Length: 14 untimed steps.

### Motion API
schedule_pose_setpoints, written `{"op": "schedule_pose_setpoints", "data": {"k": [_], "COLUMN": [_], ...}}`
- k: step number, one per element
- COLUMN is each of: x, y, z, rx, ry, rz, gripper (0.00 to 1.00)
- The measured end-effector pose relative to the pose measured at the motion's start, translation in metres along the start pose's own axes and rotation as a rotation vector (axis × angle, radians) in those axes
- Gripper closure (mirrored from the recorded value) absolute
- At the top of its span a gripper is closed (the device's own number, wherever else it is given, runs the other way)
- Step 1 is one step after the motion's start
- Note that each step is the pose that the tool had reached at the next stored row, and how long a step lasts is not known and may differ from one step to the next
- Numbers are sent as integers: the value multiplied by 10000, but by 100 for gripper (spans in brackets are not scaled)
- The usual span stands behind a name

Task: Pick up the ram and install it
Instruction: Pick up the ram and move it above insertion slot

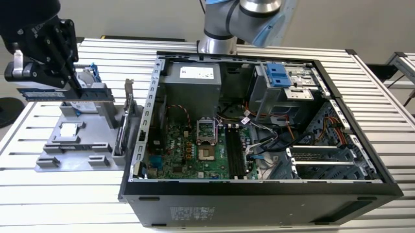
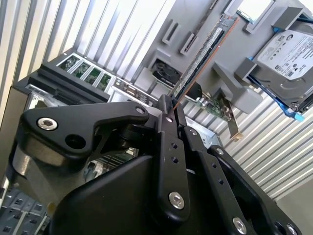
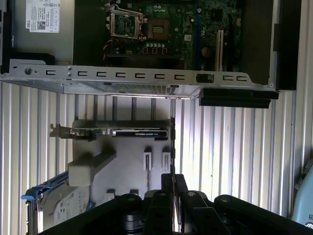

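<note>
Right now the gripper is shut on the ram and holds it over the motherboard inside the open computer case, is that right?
Not quite. The gripper is shut on the ram, but it holds it over the grey parts holder outside the computer case, on the exterior view's left, not over the motherboard. The exterior view shows this.

Little print can be read. White stickers sit on the power supply (image 1: 196,73), the hard drive (image 2: 288,54) and the computer case (image 1: 259,206) (most lettering too fine to tell).

claw (image 2: 170,110) in free air | upright card (image 1: 124,124) stands before open case (image 1: 259,188)
</note>
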State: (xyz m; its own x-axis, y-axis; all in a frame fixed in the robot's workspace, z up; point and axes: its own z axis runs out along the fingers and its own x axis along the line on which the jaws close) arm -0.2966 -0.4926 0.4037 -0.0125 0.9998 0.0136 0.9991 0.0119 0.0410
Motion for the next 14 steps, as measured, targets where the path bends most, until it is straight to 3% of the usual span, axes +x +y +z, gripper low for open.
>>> {"op": "schedule_pose_setpoints", "data": {"k": [14], "x": [-1], "y": [110], "z": [5], "rx": [0], "ry": [0], "rz": [0], "gripper": [100]}}
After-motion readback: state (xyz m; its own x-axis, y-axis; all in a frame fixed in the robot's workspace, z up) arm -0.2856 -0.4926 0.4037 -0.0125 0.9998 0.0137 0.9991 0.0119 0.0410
